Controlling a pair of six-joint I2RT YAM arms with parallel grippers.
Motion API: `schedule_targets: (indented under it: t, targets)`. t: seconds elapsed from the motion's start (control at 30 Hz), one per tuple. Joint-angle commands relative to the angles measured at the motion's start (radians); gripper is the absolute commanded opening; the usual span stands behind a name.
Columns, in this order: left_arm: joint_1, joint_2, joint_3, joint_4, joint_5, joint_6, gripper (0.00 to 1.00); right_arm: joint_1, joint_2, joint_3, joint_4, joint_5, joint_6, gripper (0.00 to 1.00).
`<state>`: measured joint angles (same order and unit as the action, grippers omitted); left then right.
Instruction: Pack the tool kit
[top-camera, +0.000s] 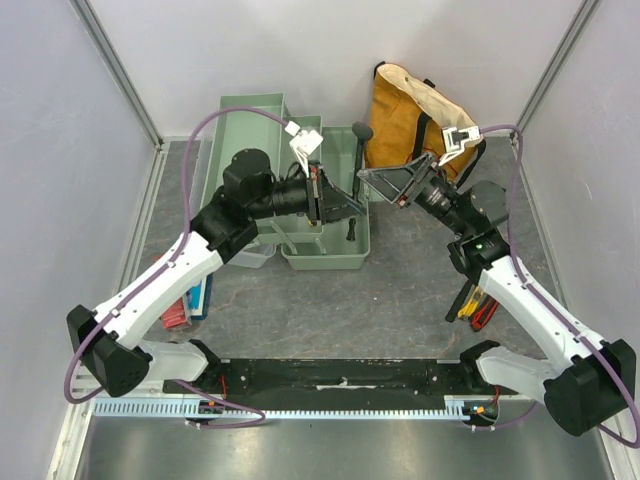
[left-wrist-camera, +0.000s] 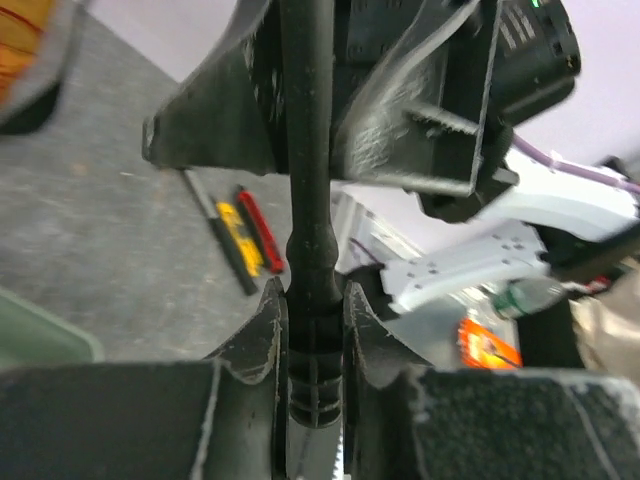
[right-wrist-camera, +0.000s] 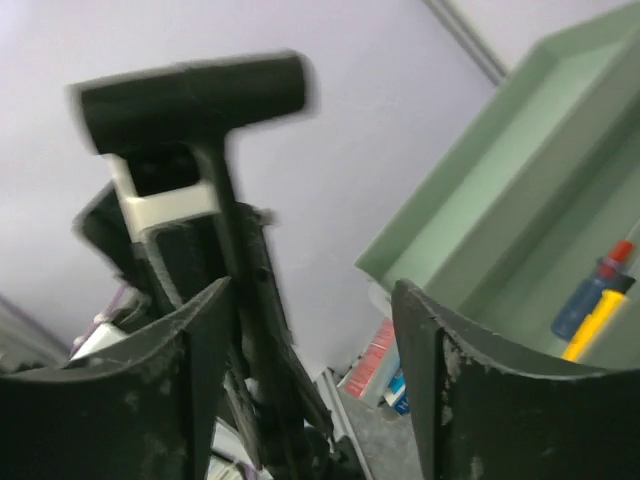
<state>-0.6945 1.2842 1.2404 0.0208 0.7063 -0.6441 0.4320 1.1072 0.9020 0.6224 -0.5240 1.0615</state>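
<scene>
1. Looking down from the top camera, I see a black mallet (top-camera: 361, 131) standing nearly upright in the air over the right end of the sage-green toolbox (top-camera: 250, 110). The left gripper (top-camera: 338, 205) and right gripper (top-camera: 385, 188) meet at its handle from opposite sides. The mustard tote bag (top-camera: 410, 110) sits just behind them.

2. In the left wrist view, my left fingertips (left-wrist-camera: 262, 345) are clamped narrow on the ribbed lower end of the handle, rubber against ribs. I judge that a sound place to hold, since the ridges resist sliding where the smooth shaft above would not. Loose hand tools (left-wrist-camera: 243, 235) lie on the table (left-wrist-camera: 110, 250) beyond.

3. In the right wrist view, my right fingers (right-wrist-camera: 160, 400) stand wide apart and pinch nothing. The handle runs close by one of them, and the blurred head is up high. An open tray of the toolbox holds a blue-and-red tool (right-wrist-camera: 598, 300) and a yellow-and-black one.

4. My read on handling is that the mallet is stiff and tough but top-heavy. Held this low, the head may swing or twist in the grip, so I would tilt slowly and lay it flat in the deep compartment.
</scene>
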Motion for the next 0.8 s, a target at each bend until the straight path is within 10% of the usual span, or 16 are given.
schedule_targets:
  t: [0.0,0.07,0.23,0.5,0.77]
  targets:
    - [-0.003,-0.017,0.181,-0.339,-0.319,0.292,0.02,-0.001,-0.033,0.041,-0.297,0.22,-0.179,0.83]
    - [0.0,-0.013,0.226,-0.456,-0.448,0.357,0.02,-0.002,-0.047,0.052,-0.418,0.323,-0.225,0.98]
    - [0.096,0.027,0.341,-0.66,-0.732,0.461,0.02,-0.013,-0.07,0.022,-0.591,0.495,-0.273,0.98]
    - [0.395,0.092,0.358,-0.778,-0.711,0.472,0.02,-0.055,-0.06,-0.023,-0.886,0.682,-0.281,0.98]
    - [0.471,0.228,0.404,-0.846,-0.712,0.504,0.02,-0.105,-0.06,-0.086,-0.932,0.674,-0.279,0.98]
